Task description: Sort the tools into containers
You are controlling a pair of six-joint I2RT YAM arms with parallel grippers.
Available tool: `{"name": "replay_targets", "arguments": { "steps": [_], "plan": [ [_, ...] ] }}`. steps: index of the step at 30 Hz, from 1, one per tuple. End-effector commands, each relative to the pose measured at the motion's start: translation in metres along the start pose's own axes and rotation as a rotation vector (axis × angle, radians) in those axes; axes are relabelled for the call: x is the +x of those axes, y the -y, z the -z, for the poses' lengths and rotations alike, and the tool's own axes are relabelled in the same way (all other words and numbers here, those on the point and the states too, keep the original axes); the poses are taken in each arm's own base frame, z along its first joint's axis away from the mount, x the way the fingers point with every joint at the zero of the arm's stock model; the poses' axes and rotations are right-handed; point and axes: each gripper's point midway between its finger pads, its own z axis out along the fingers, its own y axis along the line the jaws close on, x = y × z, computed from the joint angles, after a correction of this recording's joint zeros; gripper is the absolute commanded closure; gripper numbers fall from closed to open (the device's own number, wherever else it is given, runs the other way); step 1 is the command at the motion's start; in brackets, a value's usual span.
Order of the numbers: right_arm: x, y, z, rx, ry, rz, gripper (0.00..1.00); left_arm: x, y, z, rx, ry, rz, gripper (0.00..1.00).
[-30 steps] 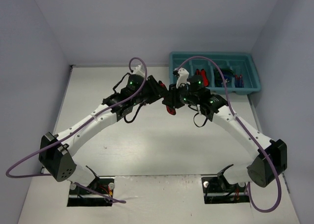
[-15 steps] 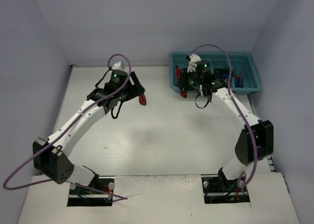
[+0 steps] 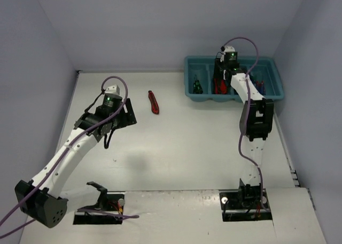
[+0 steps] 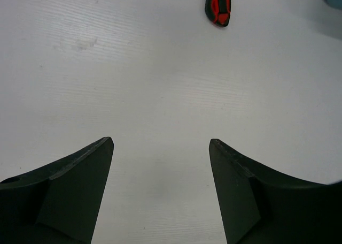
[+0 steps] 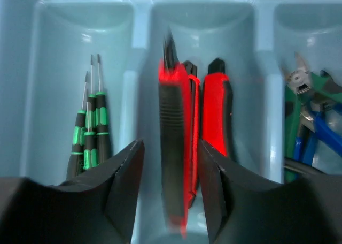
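We see one red-and-black utility knife (image 3: 154, 102) lying alone on the white bench (image 3: 176, 147), well apart from the teal tray (image 3: 206, 97) that sits at the far right. The left fingers (image 4: 80, 190) hover over bare bench, spread wide with nothing between them. In the left wrist view the end of that utility knife shows near the upper edge, ahead of the fingers and a little to their right, not touching them.

The right arm (image 3: 251, 110) reaches out over the tray. Its right fingers (image 5: 120, 190) hang above the compartment (image 5: 203, 35) at the centre of the right wrist view. Between them stands a blurred knife (image 5: 173, 147), red and black, running lengthwise along the compartment. We see tray colour between it and one finger, and only a thin gap on the other side, so we read these fingers as parted, not clamped. We cannot tell whether the blurred knife rests on the tray floor. Just beside it a second knife (image 5: 216, 115) lies in the same compartment.

The compartment to the left holds green-handled screwdrivers (image 5: 88, 139) side by side, tips pointing away. The one to the right holds pliers (image 5: 312, 121) with blue and green handles.
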Motion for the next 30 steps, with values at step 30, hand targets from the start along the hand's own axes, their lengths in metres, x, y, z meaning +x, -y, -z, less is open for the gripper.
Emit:
{"name": "replay_targets", "arguments": {
  "steps": [30],
  "plan": [
    [0.068,-0.141,0.273,-0.215,0.149,-0.101,0.27,-0.051,0.070,-0.188,-0.027,-0.097,0.081,0.30]
  ]
}}
